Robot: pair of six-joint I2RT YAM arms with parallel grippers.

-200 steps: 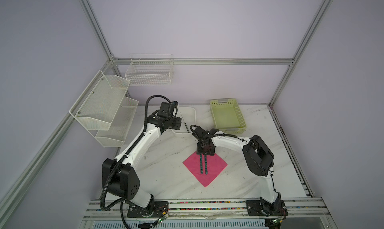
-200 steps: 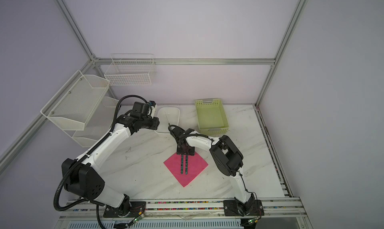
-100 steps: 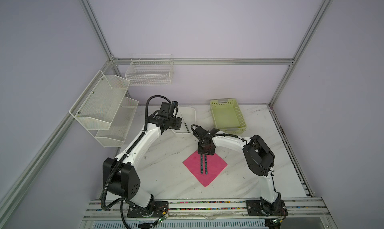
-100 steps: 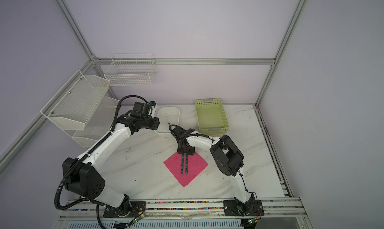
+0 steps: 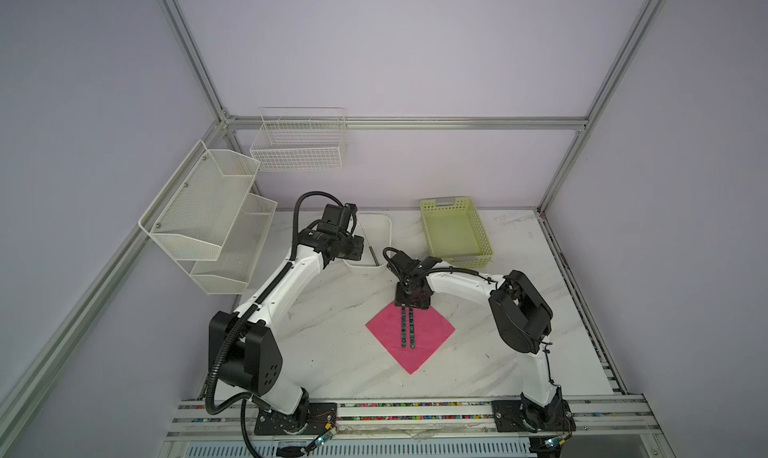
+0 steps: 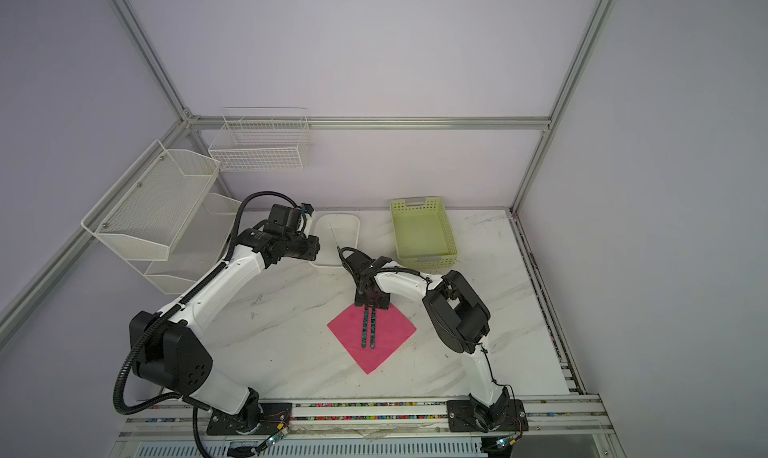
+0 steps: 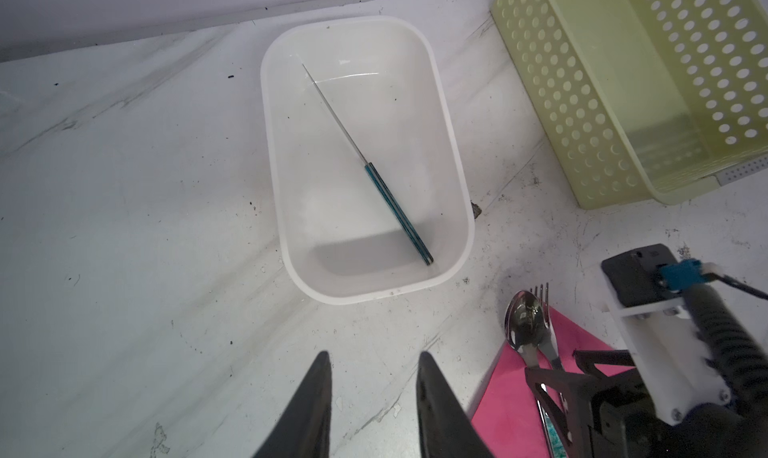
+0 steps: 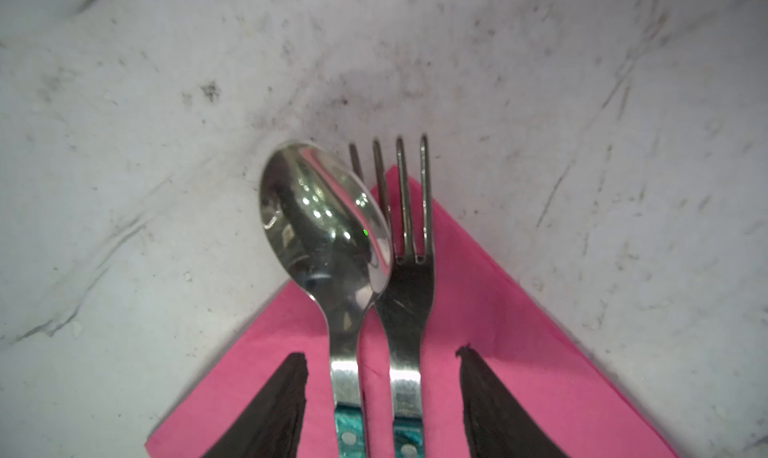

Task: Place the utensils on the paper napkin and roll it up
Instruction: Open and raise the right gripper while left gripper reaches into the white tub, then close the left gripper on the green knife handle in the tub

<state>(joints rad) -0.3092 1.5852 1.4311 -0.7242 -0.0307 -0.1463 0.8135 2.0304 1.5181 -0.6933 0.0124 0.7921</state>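
Observation:
The pink paper napkin (image 5: 430, 335) (image 6: 390, 331) lies as a diamond on the marble table. On it lie the utensils side by side, the spoon (image 8: 328, 227) and the fork (image 8: 409, 285), teal handles toward the front edge and heads over the far corner. My right gripper (image 8: 381, 354) (image 5: 411, 306) is low over their necks, open, one finger on each side and touching neither. My left gripper (image 7: 375, 354) (image 5: 359, 244) hovers near the white tub, open, nothing between its fingers.
A white tub (image 7: 453, 153) (image 5: 384, 223) behind the napkin holds a teal-handled knife (image 7: 395, 204). A yellow-green perforated basket (image 5: 455, 231) (image 7: 540, 103) stands at the back right. White wire shelves (image 5: 208, 219) hang on the left wall.

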